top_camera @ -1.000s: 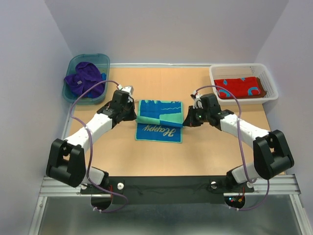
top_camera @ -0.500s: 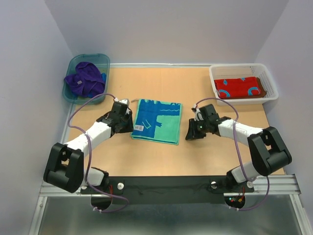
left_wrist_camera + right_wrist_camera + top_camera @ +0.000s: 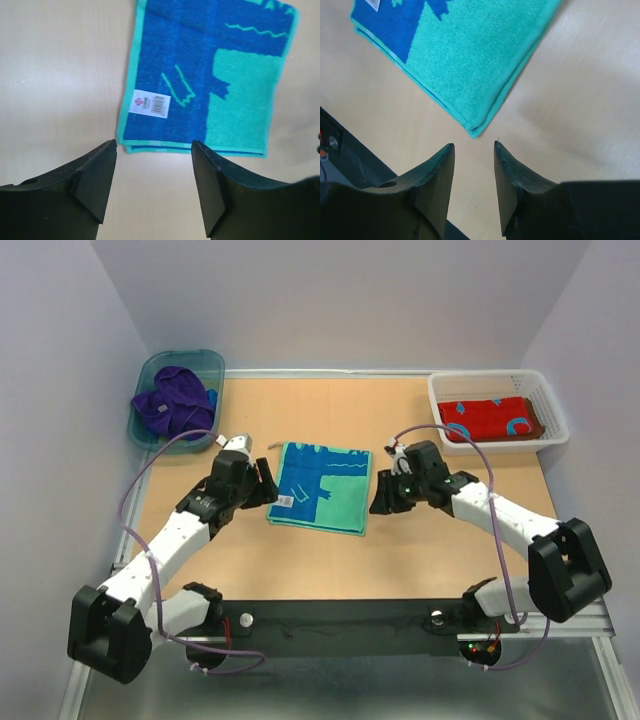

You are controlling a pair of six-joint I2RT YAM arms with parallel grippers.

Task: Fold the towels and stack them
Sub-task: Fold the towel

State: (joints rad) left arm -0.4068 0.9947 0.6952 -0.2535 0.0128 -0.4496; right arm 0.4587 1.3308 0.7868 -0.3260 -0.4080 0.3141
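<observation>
The folded blue-and-teal towel [image 3: 322, 488] lay flat, with the left gripper [image 3: 264, 483] and right gripper [image 3: 379, 501] flanking it, both spread and empty.

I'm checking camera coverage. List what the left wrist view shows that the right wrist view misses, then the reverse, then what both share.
Left wrist only: the teal-and-blue towel's left edge and its white barcode label in full.
Right wrist only: the black base plate past the table's near edge.
Both: the folded towel lying flat on the table, its near right corner, and an open, empty gripper in the foreground, the left gripper and the right gripper.
</observation>
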